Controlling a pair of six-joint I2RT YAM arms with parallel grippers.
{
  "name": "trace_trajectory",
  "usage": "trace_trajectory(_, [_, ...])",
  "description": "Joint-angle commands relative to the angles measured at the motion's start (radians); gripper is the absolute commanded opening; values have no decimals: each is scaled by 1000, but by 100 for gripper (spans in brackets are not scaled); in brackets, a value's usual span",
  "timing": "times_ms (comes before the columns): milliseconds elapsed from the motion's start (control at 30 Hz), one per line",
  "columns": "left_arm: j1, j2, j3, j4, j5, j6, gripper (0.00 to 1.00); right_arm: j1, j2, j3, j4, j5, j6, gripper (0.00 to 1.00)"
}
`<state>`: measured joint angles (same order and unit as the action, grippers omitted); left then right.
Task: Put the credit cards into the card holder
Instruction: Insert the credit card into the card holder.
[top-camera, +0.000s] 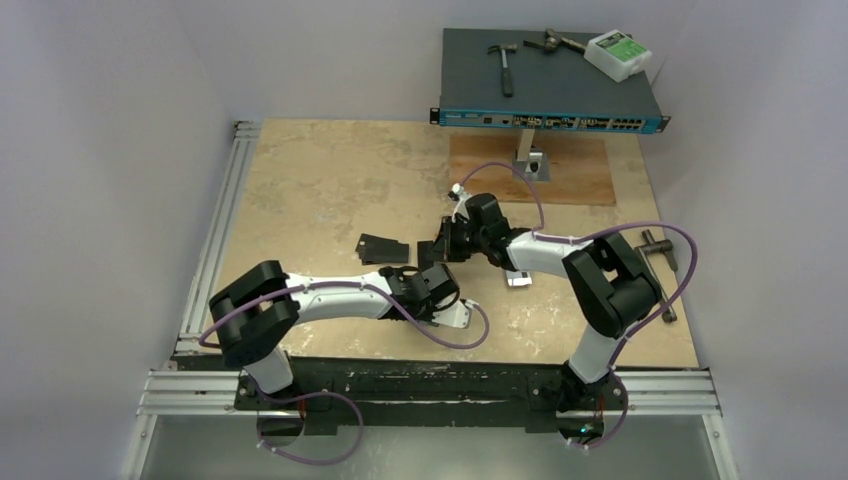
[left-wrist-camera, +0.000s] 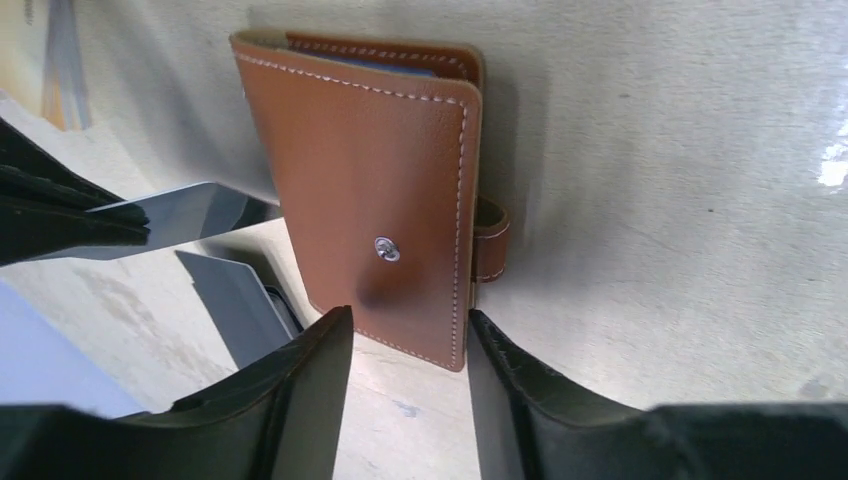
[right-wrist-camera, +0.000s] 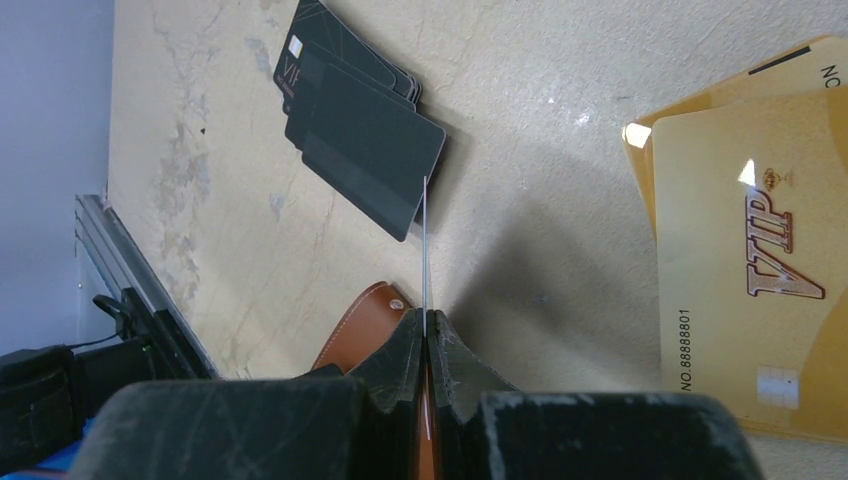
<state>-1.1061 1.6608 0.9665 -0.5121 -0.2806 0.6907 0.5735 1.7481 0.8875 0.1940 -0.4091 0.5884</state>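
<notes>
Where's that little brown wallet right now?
In the left wrist view the card holder lies mid-table, its near end between the left gripper's fingers; the black cards lie just left of it.

Plain pale walls (top-camera: 100, 100) in soft, even light around a beige marbled table (top-camera: 330, 180) edged with metal rails (top-camera: 212, 230), a wood board (top-camera: 580, 175) at its far side beneath a dark rack unit (top-camera: 560, 85) bearing what may be hammers (top-camera: 505, 68) and a white box (top-camera: 617, 53).

Left pincer (left-wrist-camera: 408, 335) jaws apart, right pincer (right-wrist-camera: 425, 325) jaws tight together.
</notes>
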Motion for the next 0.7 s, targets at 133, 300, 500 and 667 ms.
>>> trace_trajectory(133, [9,-70,10,120,-87,23,33,27,25,-15,43,-10,-15,0])
trace_trajectory(300, [11,-81,24,134,-95,19,32,39,30,-16,48,-18,-9,0])
trace_trajectory(500, [22,-52,27,172,-124,6,33,46,21,-37,59,-34,-2,0])
trace_trajectory(667, [40,-13,66,140,-114,-14,33,48,13,-39,64,-46,1,0])
